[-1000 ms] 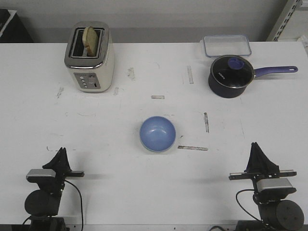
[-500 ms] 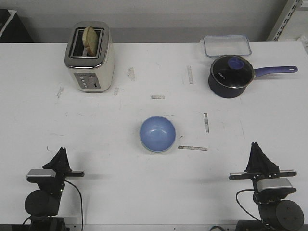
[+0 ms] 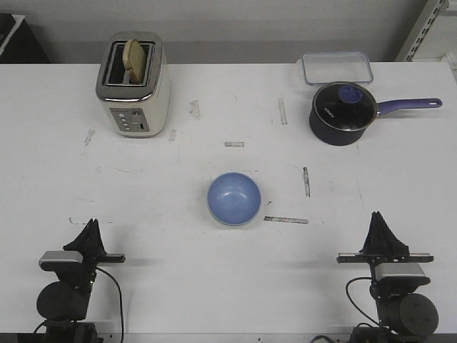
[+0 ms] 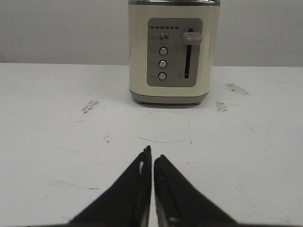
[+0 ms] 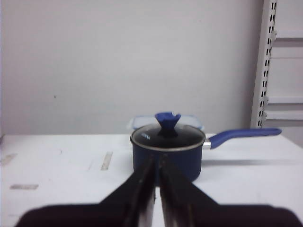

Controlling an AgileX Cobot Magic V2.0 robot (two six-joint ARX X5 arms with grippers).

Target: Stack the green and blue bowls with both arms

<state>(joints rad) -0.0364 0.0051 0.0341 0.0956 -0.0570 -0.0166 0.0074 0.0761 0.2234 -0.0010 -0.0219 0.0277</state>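
Observation:
A light blue bowl (image 3: pixel 234 199) sits upright in the middle of the white table (image 3: pixel 164 271), with nothing inside it. The green bowl is not visible in any view. My left gripper (image 3: pixel 91 225) hovers at the table's near left edge, far from the bowl, jaws shut and empty; the left wrist view shows the shut left gripper (image 4: pixel 152 155) over bare table. My right gripper (image 3: pixel 378 218) is at the near right edge, also shut and empty, and the right wrist view shows the shut right gripper (image 5: pixel 156 158) pointing toward the back of the table.
A cream toaster (image 3: pixel 133 84) holding a bread slice stands at the back left, facing the left wrist as the toaster (image 4: pixel 171 56). A dark purple saucepan (image 3: pixel 343 111) with glass lid and a clear box (image 3: pixel 336 67) are at the back right. Tape strips (image 3: pixel 285 220) mark the table.
The right arm has shifted a little to the left and its wrist block has turned slightly. The left arm and the blue bowl have not moved.

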